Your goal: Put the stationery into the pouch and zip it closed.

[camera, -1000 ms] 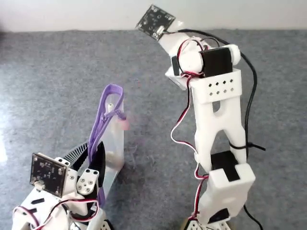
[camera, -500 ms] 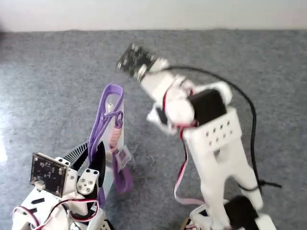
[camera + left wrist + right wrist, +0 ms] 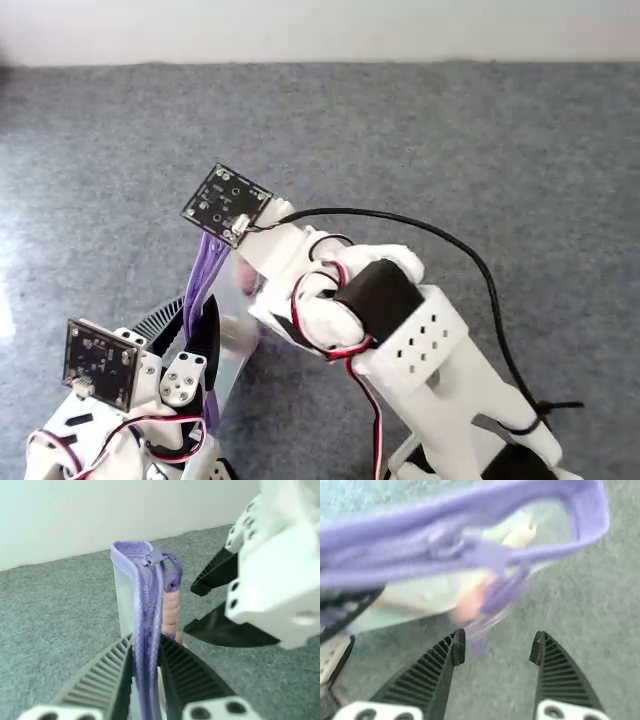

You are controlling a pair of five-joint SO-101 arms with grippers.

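High view, near left: the left gripper [image 3: 195, 335] is held well above the mat [image 3: 500, 150], clenched on the purple band [image 3: 200, 280] of the pouch [image 3: 235, 345]. The pouch stands on edge, running from that grip toward the far side. Its far end is hidden under the right arm's wrist.

Left wrist view: the left gripper [image 3: 146, 642] pinches the band [image 3: 145, 605] flat between both ribbed pads. The pull [image 3: 161, 557] sits at the top far end of the pouch [image 3: 125, 595], its tab hanging to the right. A pink piece [image 3: 170, 612] lies just right of the band. We cannot tell whether it is inside the clear wall or outside it. The right gripper [image 3: 189, 607] is just right of that, fingers spread and touching nothing.

Right wrist view: the right gripper [image 3: 498, 637] is released and grasping nothing, with the pouch [image 3: 420, 595] ahead of it and a pale stick [image 3: 520, 535] inside.

We judge that zipping is the step in hand:
- Keep the left pinch firm so the band stays taut and upright.
- Bring the right fingers onto the tab alone, clear of the pink piece and the band.
- Close fully before drawing.
- Pull in line with the band, not sideways, or the pouch will fold over.

We cannot read which way the zip closes.
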